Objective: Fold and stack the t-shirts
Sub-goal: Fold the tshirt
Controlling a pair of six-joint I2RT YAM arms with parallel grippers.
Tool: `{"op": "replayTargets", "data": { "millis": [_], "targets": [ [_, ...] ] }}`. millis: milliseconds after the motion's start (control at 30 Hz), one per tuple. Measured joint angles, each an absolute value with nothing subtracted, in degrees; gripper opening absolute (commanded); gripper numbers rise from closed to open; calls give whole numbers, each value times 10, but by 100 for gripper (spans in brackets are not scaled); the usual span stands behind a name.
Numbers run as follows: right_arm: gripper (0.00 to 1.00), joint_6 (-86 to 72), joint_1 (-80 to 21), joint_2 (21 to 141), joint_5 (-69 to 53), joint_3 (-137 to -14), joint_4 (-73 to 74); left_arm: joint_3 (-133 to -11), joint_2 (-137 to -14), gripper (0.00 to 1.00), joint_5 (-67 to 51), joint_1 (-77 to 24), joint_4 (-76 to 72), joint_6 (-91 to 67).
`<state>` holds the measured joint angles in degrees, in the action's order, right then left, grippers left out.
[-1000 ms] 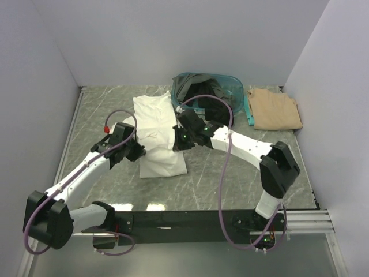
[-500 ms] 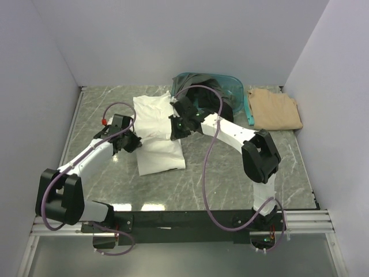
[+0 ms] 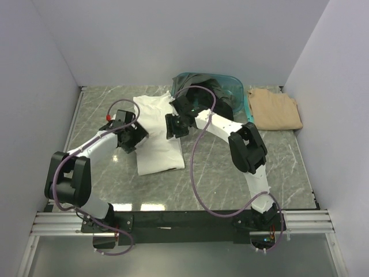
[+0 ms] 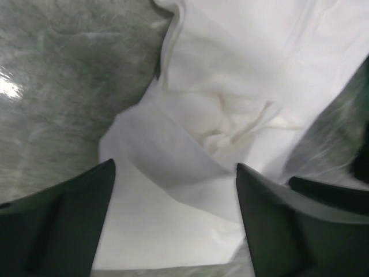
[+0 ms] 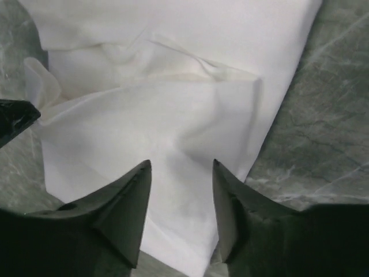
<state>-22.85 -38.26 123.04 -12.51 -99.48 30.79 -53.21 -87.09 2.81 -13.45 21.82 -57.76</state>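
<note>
Above the white t-shirt (image 3: 159, 154), left end effector (image 4: 174, 173) and right end effector (image 5: 181, 167) gape, holding nothing.

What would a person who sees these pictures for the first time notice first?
A partly folded white t-shirt lies near the middle of the grey table. The left gripper and the right gripper hang over its two sides with open jaws. At the back, a teal basket holds dark shirts, and a tan t-shirt lies beside it on the right.
</note>
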Motion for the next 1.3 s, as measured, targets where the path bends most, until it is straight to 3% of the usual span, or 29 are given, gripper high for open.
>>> {"op": "replayTargets", "data": {
  "millis": [33,100,133,333,533,733,933,1300],
  "targets": [
    [70,-227,-382,1232,-124,-997,309,-536,-871,99,29,-135,219,-575],
    [74,-228,-380,1231,-124,-996,314,-545,-870,100,28,-134,216,-578],
    [83,-228,-380,1227,-124,-995,310,-548,-868,100,28,-134,212,-577],
    [84,-234,-382,1131,-126,-887,268,-547,-828,100,7,-135,202,-576],
    [84,-257,-402,1036,-214,-768,187,-501,-794,100,-35,-151,159,-577],
    [84,-257,-433,1054,-250,-760,151,-501,-843,99,-39,-163,147,-576],
    [84,-252,-433,1060,-261,-728,122,-579,-943,99,-5,-158,149,-566],
    [84,-230,-433,1109,-221,-732,114,-665,-1024,99,8,-143,150,-549]
  ]
}}
